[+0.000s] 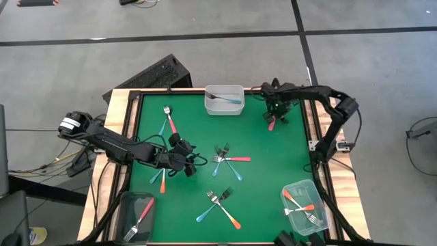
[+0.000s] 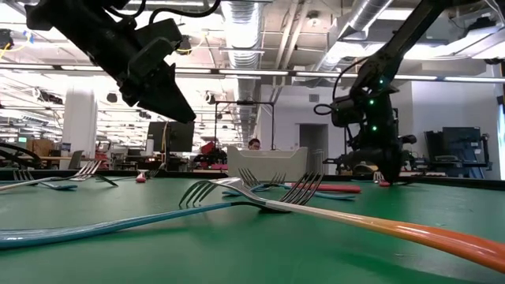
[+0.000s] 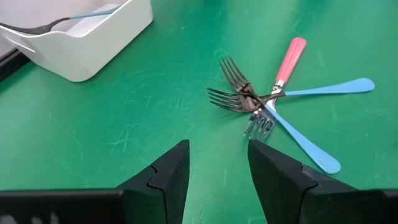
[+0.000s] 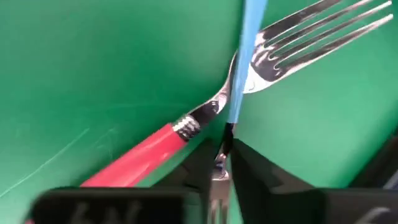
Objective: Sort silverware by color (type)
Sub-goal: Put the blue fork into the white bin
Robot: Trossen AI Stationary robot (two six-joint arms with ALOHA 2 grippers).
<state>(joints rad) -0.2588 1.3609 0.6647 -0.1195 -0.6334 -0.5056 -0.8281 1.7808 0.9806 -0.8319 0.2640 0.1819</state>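
Observation:
Small forks with blue, pink-red or orange handles lie in crossed clusters on the green table [image 1: 273,171]: one at the middle [image 1: 229,159], one nearer the front [image 1: 222,205], others at the left [image 1: 167,119]. My left gripper [image 3: 217,165] hovers open above the table, short of the middle cluster [image 3: 264,102]. At the far right, my right gripper [image 4: 219,163] points steeply down, shut on a blue fork [image 4: 245,56] that crosses a red-handled fork [image 4: 143,155] lying on the table. My right gripper pinches the blue fork between its two fingers at the dark end of the blue handle [image 4: 227,134]. The fingers come from above. The handle runs away from them, edge-on, over the red fork's neck [image 4: 205,112]. Whether the fork is lifted clear, I cannot tell.
A white container [image 1: 224,100] at the far edge holds a blue fork. A clear container [image 1: 305,205] at the near right holds orange forks. Another [image 1: 136,213] at the near left holds a pink-red one. The table has a raised black rim [image 1: 124,123].

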